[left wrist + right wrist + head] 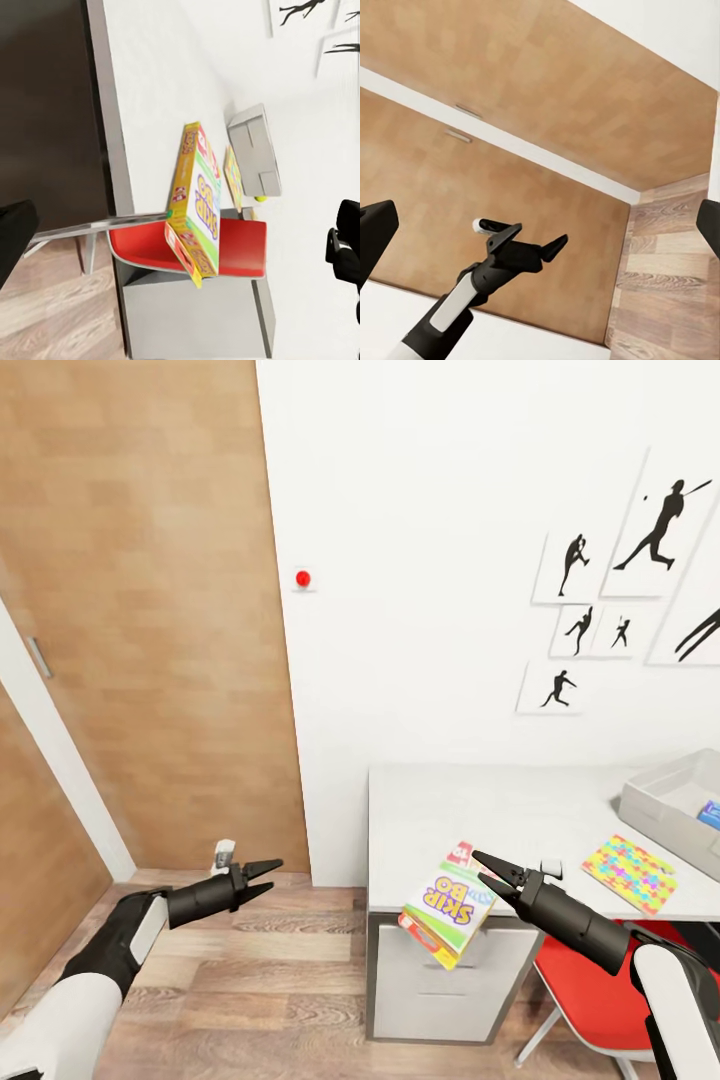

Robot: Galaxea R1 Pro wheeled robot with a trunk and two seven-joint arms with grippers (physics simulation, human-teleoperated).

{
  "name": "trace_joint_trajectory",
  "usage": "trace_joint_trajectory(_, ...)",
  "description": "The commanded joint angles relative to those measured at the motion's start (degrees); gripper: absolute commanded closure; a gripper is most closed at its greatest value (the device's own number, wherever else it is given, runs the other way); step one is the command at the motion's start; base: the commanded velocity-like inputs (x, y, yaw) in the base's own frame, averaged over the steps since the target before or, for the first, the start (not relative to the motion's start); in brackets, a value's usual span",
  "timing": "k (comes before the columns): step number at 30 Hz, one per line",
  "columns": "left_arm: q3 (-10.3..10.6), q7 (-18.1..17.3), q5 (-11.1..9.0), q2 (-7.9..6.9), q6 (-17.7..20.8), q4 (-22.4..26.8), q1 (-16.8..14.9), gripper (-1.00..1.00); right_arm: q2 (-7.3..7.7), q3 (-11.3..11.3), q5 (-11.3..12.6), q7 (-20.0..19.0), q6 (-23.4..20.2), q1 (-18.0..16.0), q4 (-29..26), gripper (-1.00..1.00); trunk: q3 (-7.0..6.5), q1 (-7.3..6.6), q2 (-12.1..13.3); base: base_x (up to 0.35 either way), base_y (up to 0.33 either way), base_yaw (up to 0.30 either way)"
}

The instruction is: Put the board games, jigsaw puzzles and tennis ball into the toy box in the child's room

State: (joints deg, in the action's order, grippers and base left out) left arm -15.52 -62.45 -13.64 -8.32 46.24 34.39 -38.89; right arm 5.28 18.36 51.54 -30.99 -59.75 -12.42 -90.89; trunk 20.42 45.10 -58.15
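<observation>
tilting at the table [480, 810] edge, board game [447, 905] just beside right gripper [483, 868].

The toy box [668, 797] runs off the picture's edge in the head view, past the right gripper [487, 873], so only part of it shows. Something blue [709, 815] lies inside it, cut off too, and too small to name. The red chair [590, 1000] sits under the right arm, which hides a lot of it, and the table [450, 800] covers its back part. The game box [445, 905] by the right gripper's tips has small print and pictures too tiny to read, apart from the big letters. A tiny yellow-green dot [260, 199] shows beside the toy box in the left wrist view, too small to be sure what it is. The posters [655, 525] get cut off as well.
</observation>
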Motion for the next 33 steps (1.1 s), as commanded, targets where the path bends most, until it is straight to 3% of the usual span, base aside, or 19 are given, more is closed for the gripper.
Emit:
trace_joint_trajectory(1,-0.03,-0.03,-0.15,0.28,0.28,-0.03,-0.04,-1.00,-0.03,0.08,-0.38,-0.48,-0.25,-0.06,-0.01,-1.00,0.25,0.23,-0.46,0.000,0.000,0.000)
trace_joint_trajectory(4,0.02,0.44,-0.14,1.10,-0.32,-0.10,-0.04,-1.00,-0.03,0.09,-0.38,-0.48,-0.25,-0.06,0.00,-1.00,0.79,0.89,-1.67,0.000,0.000,0.000)
trace_joint_trajectory(20,0.15,1.65,0.15,5.45,-1.78,-0.24,0.21,-1.00,-0.09,0.09,-0.47,-0.45,-0.25,0.25,0.01,-1.00,0.79,0.89,-1.67,-0.054,-0.050,0.000)
trace_joint_trajectory(33,0.14,2.24,1.12,6.04,-2.88,-1.23,0.31,-1.00,-0.17,0.09,-0.47,-0.27,-0.25,0.30,0.01,-1.00,0.79,0.89,-1.67,-0.168,-0.042,0.000)
